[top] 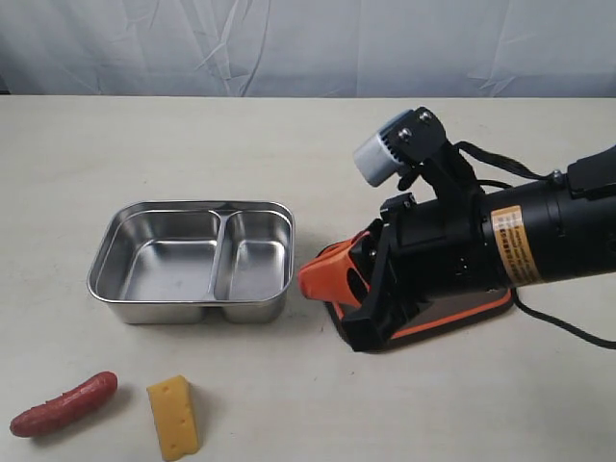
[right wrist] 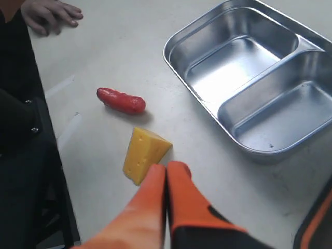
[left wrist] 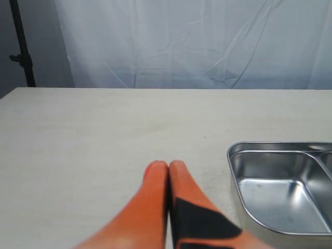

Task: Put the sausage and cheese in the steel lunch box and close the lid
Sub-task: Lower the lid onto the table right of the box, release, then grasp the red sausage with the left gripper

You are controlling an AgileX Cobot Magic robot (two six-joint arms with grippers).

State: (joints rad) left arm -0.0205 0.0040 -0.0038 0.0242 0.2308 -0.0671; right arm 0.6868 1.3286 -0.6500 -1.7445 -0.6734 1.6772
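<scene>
The steel lunch box (top: 192,258) stands open on the table, both compartments bare; it also shows as the lunch box (left wrist: 282,194) and the lunch box (right wrist: 249,72). The dark red sausage (top: 63,404) and the yellow cheese (top: 173,417) lie near the front edge, left of centre. My right gripper (top: 308,274) is shut on nothing, just right of the box; its tips (right wrist: 167,167) hover well above the table, away from the cheese (right wrist: 144,154) and the sausage (right wrist: 120,100). The dark lid (top: 467,308) with an orange rim lies under the right arm, mostly hidden. My left gripper (left wrist: 167,165) is shut, empty, left of the box.
A person's hand (right wrist: 49,13) rests on the table edge beyond the sausage. A white cloth backdrop (top: 308,43) hangs behind the table. A black stand pole (left wrist: 21,46) rises at the far corner. A cable (top: 568,332) trails from the right arm.
</scene>
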